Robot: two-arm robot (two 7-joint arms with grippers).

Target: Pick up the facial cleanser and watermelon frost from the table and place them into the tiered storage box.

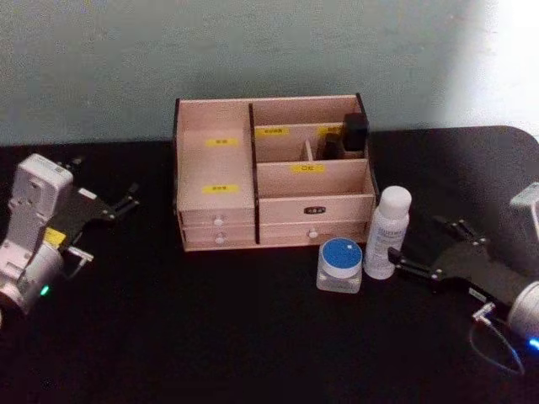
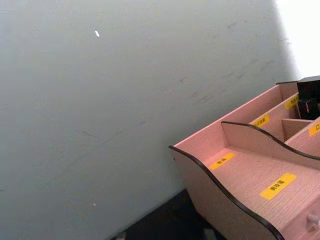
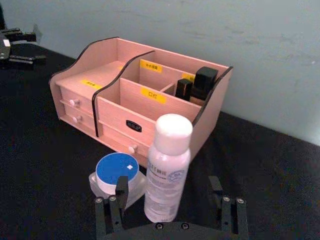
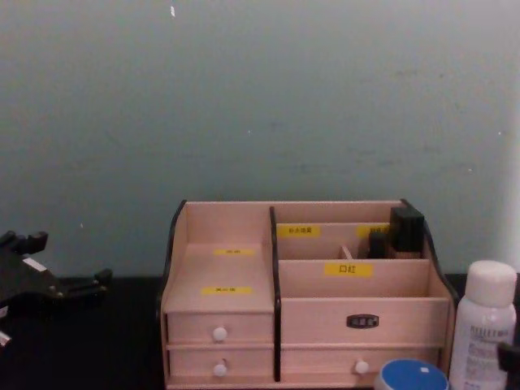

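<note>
The facial cleanser [image 1: 387, 231], a white bottle with a white cap, stands upright on the black table in front of the right end of the tiered storage box [image 1: 216, 168]. Beside the bottle sits a small clear jar with a blue lid [image 1: 340, 263], which I take for the watermelon frost. My right gripper [image 1: 417, 242] is open just right of the bottle. In the right wrist view the bottle [image 3: 166, 170] shows between the open fingers [image 3: 118, 192], with the jar [image 3: 116, 172] beside it. At the far left my left gripper [image 1: 130, 199] is open, holding nothing.
Dark upright items [image 1: 349, 135] fill the box's back right compartment. The box's other compartments hold nothing, and its small drawers [image 1: 219, 220] are closed. A pale wall stands close behind the box. Black table [image 1: 210, 337] stretches in front.
</note>
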